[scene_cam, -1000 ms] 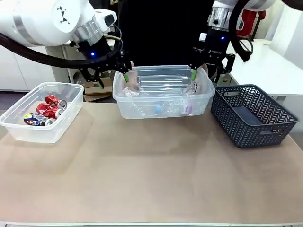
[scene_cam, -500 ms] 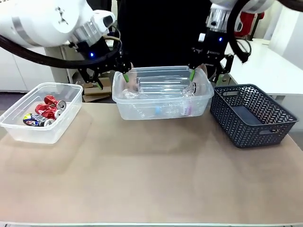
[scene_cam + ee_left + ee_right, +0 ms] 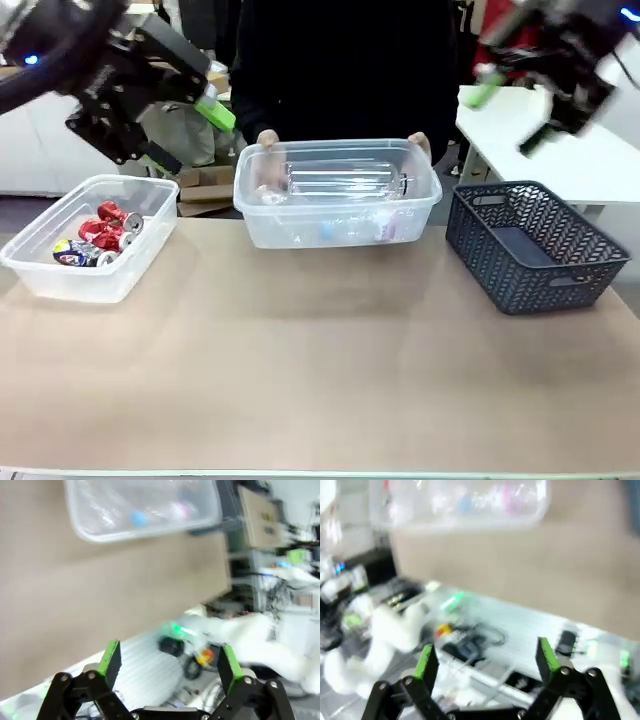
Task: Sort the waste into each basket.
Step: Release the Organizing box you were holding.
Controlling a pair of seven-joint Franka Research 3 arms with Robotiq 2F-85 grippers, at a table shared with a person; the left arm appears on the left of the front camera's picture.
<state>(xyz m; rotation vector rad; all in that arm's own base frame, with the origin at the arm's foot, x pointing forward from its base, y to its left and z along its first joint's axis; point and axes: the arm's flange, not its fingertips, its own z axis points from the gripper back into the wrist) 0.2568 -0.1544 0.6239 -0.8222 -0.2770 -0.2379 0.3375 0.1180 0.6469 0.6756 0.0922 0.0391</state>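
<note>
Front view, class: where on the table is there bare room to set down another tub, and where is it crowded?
Free: the whole near half of the table, in front of all three containers. Crowded: the far edge, where the can tub, bottle tub and dark basket line up.

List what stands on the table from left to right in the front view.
Clear tub with crushed cans → clear tub with plastic bottles, a person's fingers on its far rim → dark mesh basket.
</note>
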